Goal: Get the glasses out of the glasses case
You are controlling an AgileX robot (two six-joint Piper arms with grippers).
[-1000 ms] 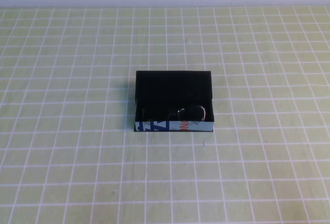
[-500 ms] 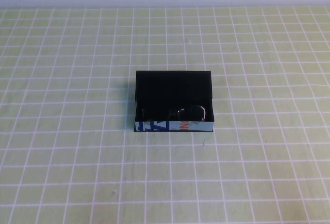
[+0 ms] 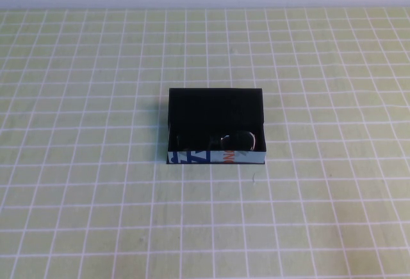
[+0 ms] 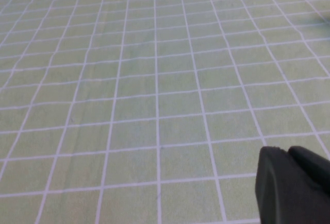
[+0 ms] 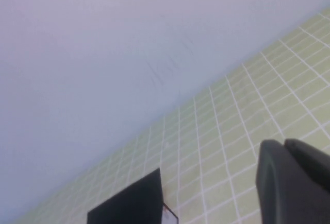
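Inside the glasses case [image 3: 216, 125] at mid-table, glasses [image 3: 238, 140], left tool [image 4: 294, 188] and right tool [image 5: 291, 180] well apart, both shut on nothing

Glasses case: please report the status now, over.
Left end effector and right end effector both away from glasses case. Glasses inside the open case, near its front right. Nothing in the way.

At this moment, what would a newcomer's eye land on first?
The open glasses case, alone mid-table on the green gridded cloth, with the glasses tucked against its printed front edge, toward its right end. Neither arm appears overhead; the left tool and right tool only edge their wrist views.
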